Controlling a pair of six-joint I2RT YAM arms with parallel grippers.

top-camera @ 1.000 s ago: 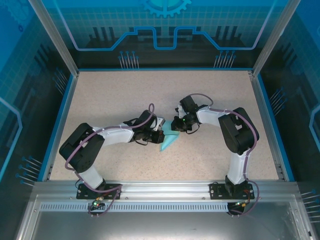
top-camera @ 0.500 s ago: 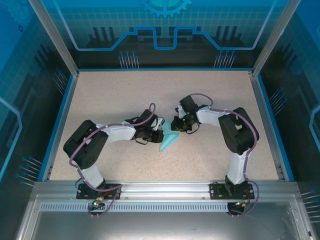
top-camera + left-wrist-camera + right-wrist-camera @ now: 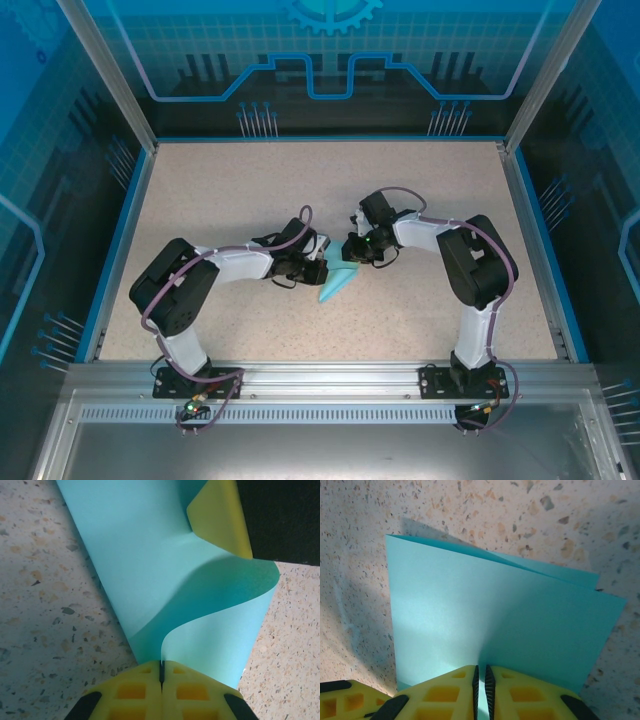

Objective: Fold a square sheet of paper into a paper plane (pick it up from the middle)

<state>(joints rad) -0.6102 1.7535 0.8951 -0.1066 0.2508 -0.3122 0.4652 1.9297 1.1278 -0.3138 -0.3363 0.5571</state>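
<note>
The cyan-blue sheet of paper (image 3: 336,285) is folded into a narrow pointed shape and lies mid-table between both grippers, its tip toward the near edge. My left gripper (image 3: 321,267) is shut on one edge of it. In the left wrist view the paper (image 3: 160,580) curls upward from the shut left gripper (image 3: 161,666), and a yellow finger (image 3: 220,517) of the other gripper touches its far end. My right gripper (image 3: 350,255) is slightly open at the opposite edge. The right wrist view has the folded paper (image 3: 495,615), in layers on the table, running into the right gripper (image 3: 480,675).
The speckled table (image 3: 250,190) has free room all round the paper. Blue rims and upright metal posts (image 3: 110,90) bound it left, right and back. An aluminium rail (image 3: 320,375) carries the arm bases at the near edge.
The left arm's elbow has swung a little to the right. Both grippers and the paper have stayed almost where they were.
</note>
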